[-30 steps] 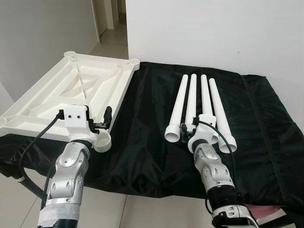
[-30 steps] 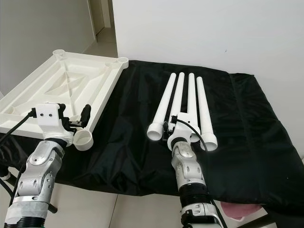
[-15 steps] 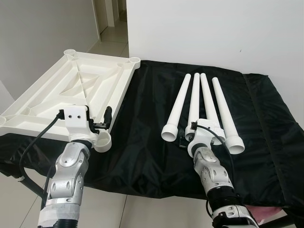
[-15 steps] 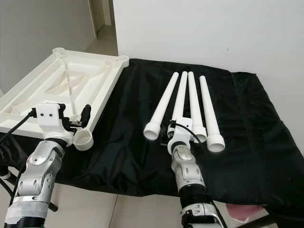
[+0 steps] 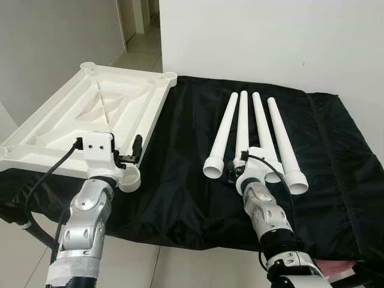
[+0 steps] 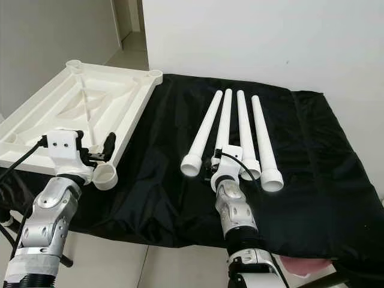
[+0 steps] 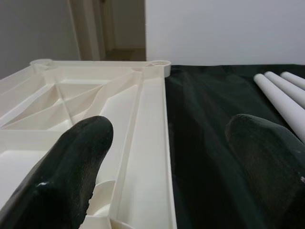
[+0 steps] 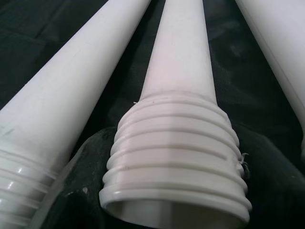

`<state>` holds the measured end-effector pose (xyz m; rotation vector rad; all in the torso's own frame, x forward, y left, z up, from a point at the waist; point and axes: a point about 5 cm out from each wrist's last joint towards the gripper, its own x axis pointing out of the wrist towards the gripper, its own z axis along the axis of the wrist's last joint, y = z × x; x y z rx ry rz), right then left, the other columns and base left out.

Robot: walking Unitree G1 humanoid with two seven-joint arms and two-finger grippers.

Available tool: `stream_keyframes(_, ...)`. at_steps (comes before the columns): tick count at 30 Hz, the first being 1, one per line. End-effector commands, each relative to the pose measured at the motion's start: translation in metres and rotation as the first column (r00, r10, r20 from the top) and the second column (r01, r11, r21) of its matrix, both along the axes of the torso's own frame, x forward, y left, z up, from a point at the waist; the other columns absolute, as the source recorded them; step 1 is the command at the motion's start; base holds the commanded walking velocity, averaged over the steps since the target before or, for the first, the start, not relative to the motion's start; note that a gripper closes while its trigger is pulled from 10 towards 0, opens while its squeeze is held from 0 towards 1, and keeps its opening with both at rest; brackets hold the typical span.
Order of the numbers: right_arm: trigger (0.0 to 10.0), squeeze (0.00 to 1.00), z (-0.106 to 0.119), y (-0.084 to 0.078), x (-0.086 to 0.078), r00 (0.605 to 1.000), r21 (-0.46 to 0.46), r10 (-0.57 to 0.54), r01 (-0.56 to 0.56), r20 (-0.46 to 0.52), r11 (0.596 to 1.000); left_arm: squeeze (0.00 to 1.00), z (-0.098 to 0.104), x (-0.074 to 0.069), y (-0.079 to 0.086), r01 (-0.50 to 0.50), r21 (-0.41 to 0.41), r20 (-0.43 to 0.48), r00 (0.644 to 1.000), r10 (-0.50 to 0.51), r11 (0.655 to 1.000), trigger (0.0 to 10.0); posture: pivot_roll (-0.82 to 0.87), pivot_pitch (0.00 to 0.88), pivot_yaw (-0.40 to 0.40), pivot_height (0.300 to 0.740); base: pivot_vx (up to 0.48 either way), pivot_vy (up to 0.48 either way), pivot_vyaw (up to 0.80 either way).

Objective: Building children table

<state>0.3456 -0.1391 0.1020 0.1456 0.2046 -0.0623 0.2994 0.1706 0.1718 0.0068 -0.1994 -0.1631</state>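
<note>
A white plastic tabletop (image 5: 108, 102) lies upside down on the left of the black cloth, ribs facing up. My left gripper (image 5: 129, 157) is open at its near right rim, just behind a round corner socket (image 5: 129, 178); the rim (image 7: 143, 109) runs between the fingers (image 7: 71, 167). Several white tapered legs lie side by side at centre right. My right gripper (image 5: 240, 170) is shut on the threaded near end (image 8: 176, 157) of the second leg from the left (image 5: 242, 120), its black fingers (image 8: 66, 191) hugging both sides. The leftmost leg (image 5: 223, 132) lies close beside it.
The black cloth (image 5: 180, 180) covers the whole work surface and hangs over its front edge. A white wall stands behind, and a doorway (image 5: 141, 24) opens at the back left. Tiled floor lies below. Something pink (image 6: 300, 264) sits low at the right.
The right gripper has shifted a little left with the second leg, and the near ends of the outer legs have spread apart. The left arm and tabletop have not moved.
</note>
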Motion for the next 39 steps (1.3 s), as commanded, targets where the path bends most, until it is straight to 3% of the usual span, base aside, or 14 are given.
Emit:
stream_keyframes(1,0.0,0.0,-0.007,-0.001,-0.001,0.999,0.012,0.002,-0.001,-0.032,1.0,0.0,-0.001,-0.005,-0.011,0.154,0.04,-0.005,0.988,-0.154,0.987,10.0,0.0,0.018,0.011,0.74,0.0,0.0,0.0)
stream_keyframes(6,0.0,0.0,-0.006,-0.001,-0.001,1.0,0.012,0.013,-0.013,-0.016,1.0,0.0,0.0,-0.006,-0.014,0.193,0.052,-0.003,0.981,-0.193,0.98,10.0,0.0,0.018,0.011,0.74,0.0,0.0,0.0)
stream_keyframes(7,0.8,0.0,-0.001,-0.001,-0.001,0.999,-0.001,0.025,-0.025,0.032,1.0,0.0,0.001,-0.008,-0.018,0.245,0.057,-0.007,0.97,-0.245,0.968,10.0,0.0,0.018,0.011,0.74,0.0,0.0,0.0)
stream_keyframes(8,10.0,0.0,0.007,-0.004,-0.001,0.995,-0.006,0.017,-0.016,0.101,1.0,0.0,0.004,-0.007,-0.022,0.312,0.073,-0.014,0.95,-0.312,0.947,10.0,0.0,0.016,0.008,0.74,0.0,0.0,0.0)
stream_keyframes(17,10.0,0.0,0.051,-0.004,-0.01,0.895,-0.063,0.114,-0.096,0.431,0.993,0.0,0.025,0.019,-0.013,0.428,0.219,-0.048,0.902,-0.428,0.877,10.0,-0.01,0.013,0.018,0.74,0.0,0.0,0.0)
stream_keyframes(26,10.0,0.0,0.054,-0.003,-0.019,0.864,-0.115,0.156,-0.115,0.478,0.987,0.0,0.043,0.032,-0.023,0.516,0.178,-0.054,0.855,-0.515,0.838,10.0,-0.04,0.008,0.043,0.74,0.0,0.0,0.0)
stream_keyframes(27,4.8,0.0,0.055,-0.003,-0.021,0.854,-0.132,0.167,-0.117,0.492,0.984,0.0,0.045,0.033,-0.027,0.539,0.143,-0.054,0.842,-0.537,0.83,10.0,-0.04,0.008,0.043,0.74,0.0,0.0,0.0)
stream_keyframes(28,4.8,0.0,0.055,-0.003,-0.021,0.854,-0.132,0.167,-0.117,0.492,0.984,0.0,0.045,0.033,-0.027,0.539,0.143,-0.054,0.842,-0.537,0.83,10.0,-0.04,0.008,0.043,0.74,0.0,0.0,0.0)
stream_keyframes(29,0.0,0.0,0.055,-0.001,-0.023,0.847,-0.137,0.18,-0.128,0.5,0.982,0.0,0.048,0.033,-0.032,0.569,0.087,-0.048,0.823,-0.567,0.818,10.0,-0.05,0.005,0.048,0.74,0.0,0.0,0.0)
stream_keyframes(31,0.0,0.0,0.055,-0.001,-0.023,0.847,-0.137,0.18,-0.128,0.5,0.982,0.0,0.048,0.033,-0.032,0.569,0.087,-0.048,0.823,-0.567,0.818,10.0,-0.05,0.005,0.048,0.74,0.0,0.0,0.0)
stream_keyframes(32,4.0,0.0,0.055,0.004,-0.027,0.824,-0.176,0.221,-0.149,0.522,0.973,0.0,0.057,0.037,-0.04,0.639,-0.057,-0.034,0.767,-0.641,0.767,10.0,-0.05,0.002,0.051,0.74,0.0,0.0,0.0)
stream_keyframes(34,4.0,0.0,0.056,0.007,-0.029,0.815,-0.19,0.238,-0.16,0.528,0.969,0.0,0.06,0.039,-0.044,0.662,-0.11,-0.027,0.744,-0.668,0.741,10.0,-0.05,0.002,0.051,0.74,0.0,0.0,0.0)
stream_keyframes(35,10.0,0.0,0.058,0.009,-0.03,0.799,-0.212,0.262,-0.172,0.541,0.962,0.0,0.062,0.041,-0.047,0.685,-0.153,-0.038,0.716,-0.697,0.712,10.0,-0.05,0.002,0.051,0.74,0.0,0.0,0.0)
stream_keyframes(39,10.0,0.0,0.064,0.015,-0.033,0.76,-0.243,0.307,-0.2,0.573,0.949,0.0,0.057,0.049,-0.053,0.706,-0.253,-0.124,0.654,-0.746,0.661,10.0,-0.05,0.0,0.056,0.74,0.0,0.0,0.0)
